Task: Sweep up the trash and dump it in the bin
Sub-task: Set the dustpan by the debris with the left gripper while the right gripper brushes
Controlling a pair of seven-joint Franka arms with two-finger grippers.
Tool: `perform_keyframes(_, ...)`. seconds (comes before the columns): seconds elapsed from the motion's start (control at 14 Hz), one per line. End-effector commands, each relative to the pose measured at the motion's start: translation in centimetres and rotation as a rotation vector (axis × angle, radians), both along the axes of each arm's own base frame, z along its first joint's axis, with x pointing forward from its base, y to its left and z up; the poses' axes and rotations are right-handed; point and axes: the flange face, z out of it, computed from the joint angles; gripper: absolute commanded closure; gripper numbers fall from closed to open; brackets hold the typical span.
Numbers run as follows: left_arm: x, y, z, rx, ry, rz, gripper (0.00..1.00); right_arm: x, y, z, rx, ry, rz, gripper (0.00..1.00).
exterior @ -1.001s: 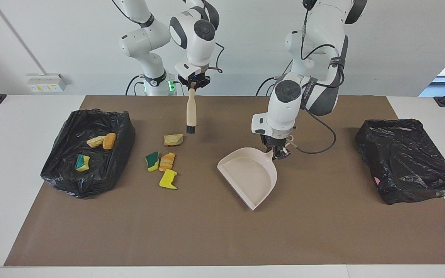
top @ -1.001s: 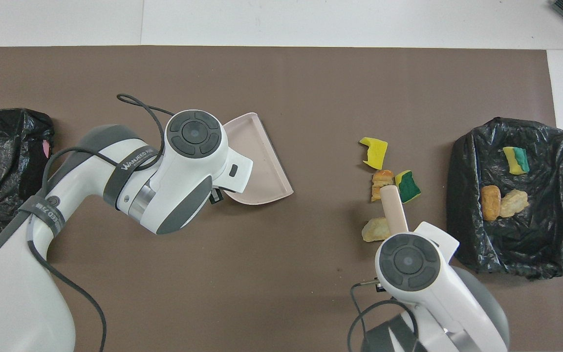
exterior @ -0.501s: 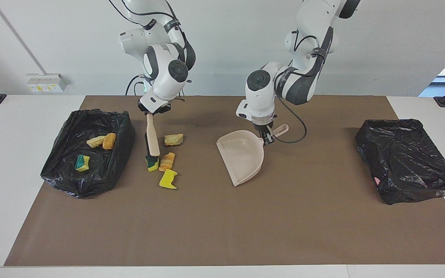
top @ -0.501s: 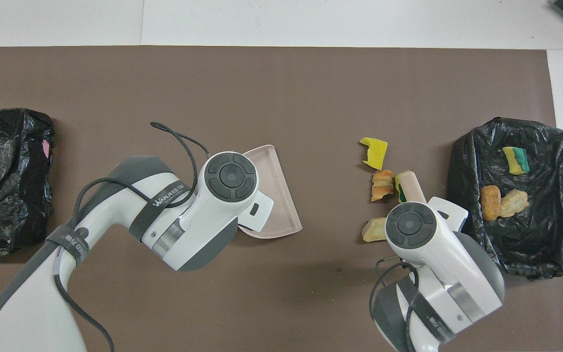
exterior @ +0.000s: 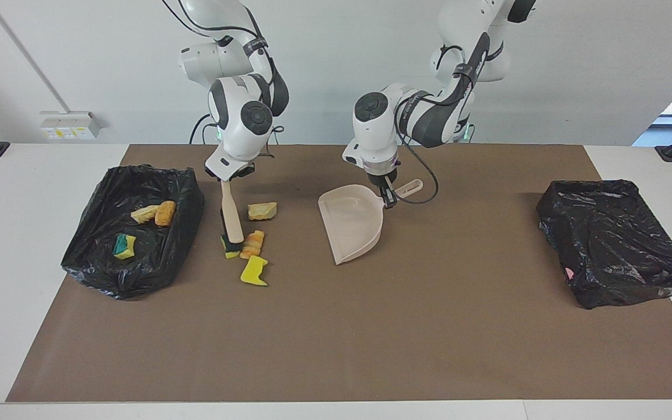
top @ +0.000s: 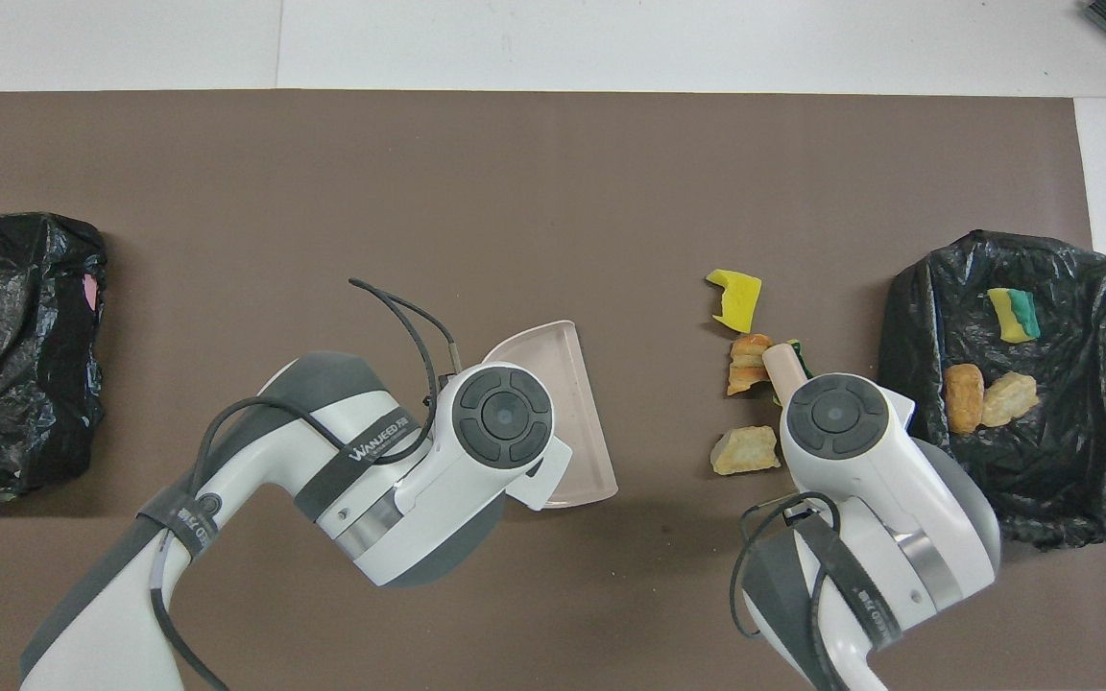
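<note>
Brown mat (exterior: 336, 338), brush (exterior: 231, 217) bristles touching trash (exterior: 252, 244), dustpan (exterior: 352, 224) apart

Both arms have glossy white housings with dark grey joint sections. Each wrist ends in a round dark grey cap (top: 502, 415) bearing a ring of segmented pads around a central disc. The left arm (top: 323, 470) carries a dark grey band lettered in white (the wording is partly legible only) and a thin black cable (top: 414, 321) looping above the wrist. The right arm (top: 884, 537) has a similar band and a looped black cable (top: 774, 547).
</note>
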Motion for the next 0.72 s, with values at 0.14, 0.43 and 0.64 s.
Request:
perform_keyframes(0.14, -1.9, 0.9, -0.9, 0.011, -0.028, -0.033, 1.0, -0.6, 3.0, -0.1, 0.216, 0.077, 0.008, 1.0)
perform_keyframes(0.43, -2.3, 1.3, -1.3, 0.023, -0.024, -0.036, 1.0, -2.2, 7.9, -0.4, 0.413, 0.142, -0.091, 1.0)
perform_keyframes(0.64, -2.7, 1.4, -1.8, 0.017, -0.03, -0.04, 1.0, -3.3, 11.5, 0.6, 0.565, 0.182, -0.176, 1.0)
